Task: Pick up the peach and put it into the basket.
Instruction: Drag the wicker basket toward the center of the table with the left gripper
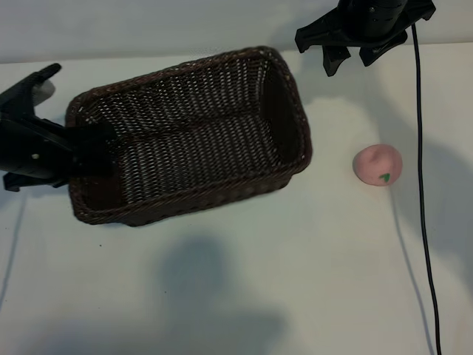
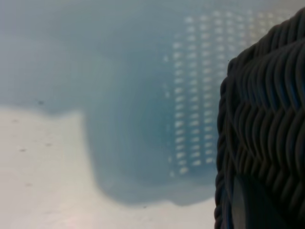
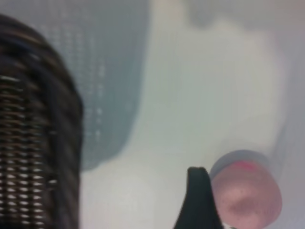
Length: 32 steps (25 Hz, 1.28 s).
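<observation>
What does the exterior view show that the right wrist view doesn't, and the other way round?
Only the exterior view shows the left gripper clamped on the basket's left end, the whole basket and the open right gripper above the table. Only the right wrist view shows one right fingertip close beside the peach, apparently not touching. Both show the peach lying outside the basket.

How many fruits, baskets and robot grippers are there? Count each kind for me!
Fruits: 1, the peach on the table.
Baskets: 1, the brown basket.
Grippers: 2, the left gripper shut on the basket's rim, the right gripper open above the table.
Total: 4
</observation>
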Tool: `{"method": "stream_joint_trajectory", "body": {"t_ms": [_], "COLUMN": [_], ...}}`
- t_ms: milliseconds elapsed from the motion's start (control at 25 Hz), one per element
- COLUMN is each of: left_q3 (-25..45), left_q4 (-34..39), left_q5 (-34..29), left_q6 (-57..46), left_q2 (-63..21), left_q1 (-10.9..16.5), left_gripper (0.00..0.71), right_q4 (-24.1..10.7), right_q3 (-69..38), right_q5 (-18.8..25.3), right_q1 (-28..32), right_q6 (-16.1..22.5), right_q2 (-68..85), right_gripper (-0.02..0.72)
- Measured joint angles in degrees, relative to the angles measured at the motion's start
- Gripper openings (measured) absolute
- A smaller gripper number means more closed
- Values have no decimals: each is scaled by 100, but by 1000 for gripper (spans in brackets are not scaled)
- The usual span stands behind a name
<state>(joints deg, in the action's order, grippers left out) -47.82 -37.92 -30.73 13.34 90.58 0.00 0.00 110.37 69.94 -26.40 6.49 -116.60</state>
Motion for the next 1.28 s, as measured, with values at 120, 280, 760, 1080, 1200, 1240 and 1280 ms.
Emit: {"method": "stream_joint_trajectory", "body": {"t_ms": [120,280,760,1080,1200,1240,1280], "left_q3": [-207,-713,-1976,-2467,-2501,-2501,-2501], "left_q4": [81,352,750,779,774,774,774], "left_q5": [-300,-684,-1259,-1272,-1187,-1170,-1157], "left_q6": [220,210,107,26,-46,-61,-73], "left_q2": [0,119,994,1586,1792,1838,1896], "left_q1": [88,95,88,-184,-275,-297,-303], "left_gripper": [102,102,102,102,102,102,102], "right_q4": [0,0,0,0,0,0,0], "right_q3": [0,0,0,0,0,0,0], "right_q5": [0,0,0,0,0,0,0], "right_q1": [0,0,0,0,0,0,0], "right_q6": [0,0,0,0,0,0,0], "right_q2": [0,0,0,0,0,0,0], "right_gripper": [511,511,511,511,511,511,511]}}
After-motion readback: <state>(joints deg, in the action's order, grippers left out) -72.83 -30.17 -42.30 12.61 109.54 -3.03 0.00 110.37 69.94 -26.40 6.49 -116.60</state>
